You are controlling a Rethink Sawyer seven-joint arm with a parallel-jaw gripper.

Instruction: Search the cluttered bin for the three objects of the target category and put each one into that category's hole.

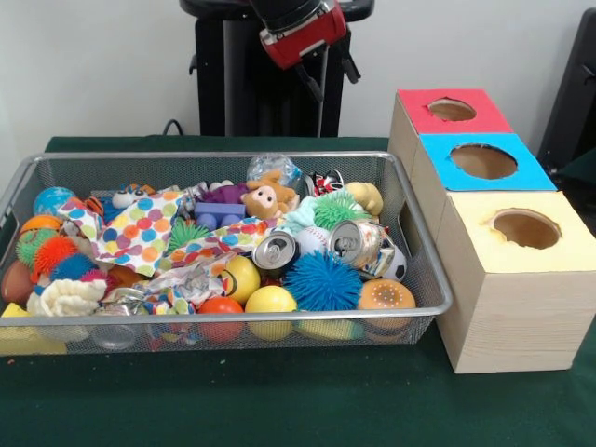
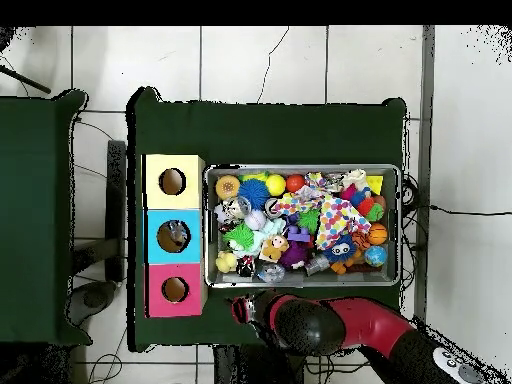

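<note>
Green counter (image 1: 279, 410) fills the lower frame; centre-left sits the mesh bin (image 1: 424, 279), heaped with toys; right, the yellow box (image 1: 521, 289); top centre the gripper (image 1: 321, 70) hangs, fingers apparently spread and empty; searching has begun; next, draw up and away from the bin.

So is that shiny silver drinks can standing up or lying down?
Lying down. The shiny silver drinks can rests tipped on its side among the toys in the wire mesh bin, its round top facing the camera.
</note>
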